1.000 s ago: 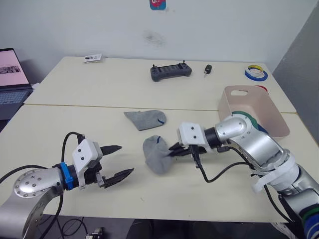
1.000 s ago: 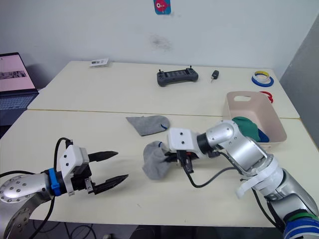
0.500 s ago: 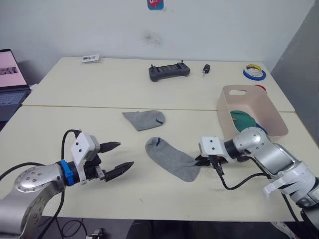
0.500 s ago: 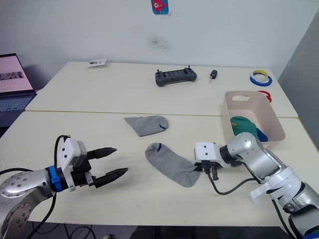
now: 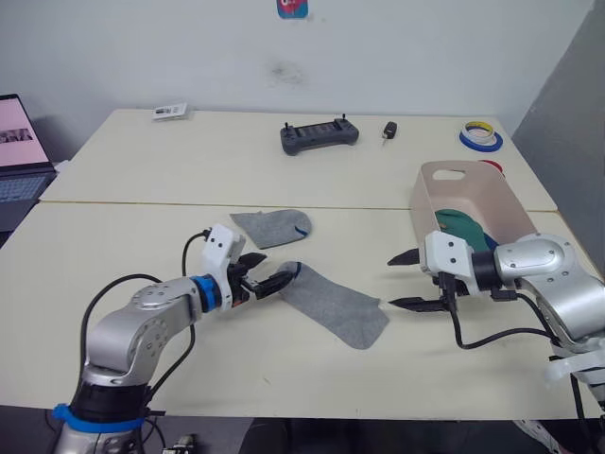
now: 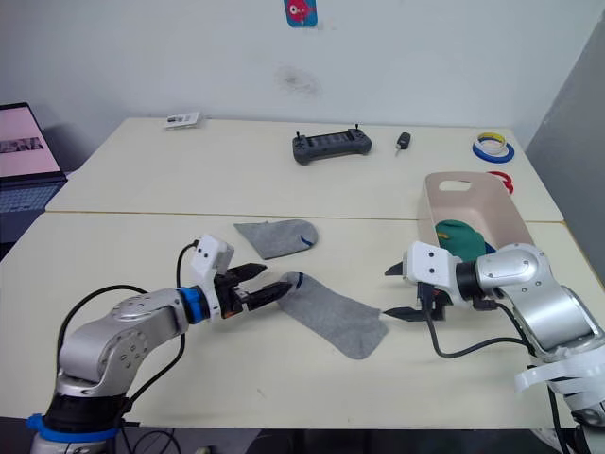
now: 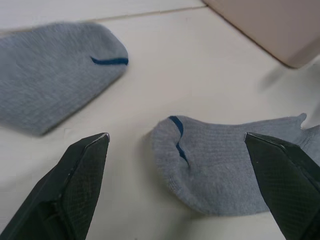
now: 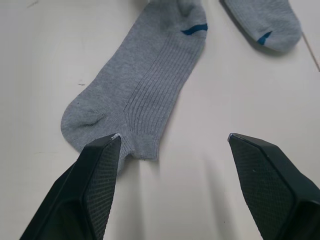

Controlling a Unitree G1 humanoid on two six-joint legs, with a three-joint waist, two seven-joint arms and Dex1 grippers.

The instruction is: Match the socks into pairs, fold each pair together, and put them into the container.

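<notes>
Eye views: left arm bent inward over worktop [image 6: 113, 246], left claw [image 6: 253, 288] spread wide, tips at toe end of flat grey sock [image 6: 333, 316], holding nothing. Right claw [image 6: 405, 292] parted wide, empty, near sock's cuff end. Second grey sock [image 6: 277, 236] just behind. Container [image 6: 477, 222] at right, green and blue socks inside.

Left wrist: fingers straddle toe.

Right wrist: cuff near one fingertip.

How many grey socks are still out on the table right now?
2. One stretched-out grey sock lies flat between the open left gripper and the open right gripper. The other grey sock lies just behind it. More could be hidden inside the container.
</notes>
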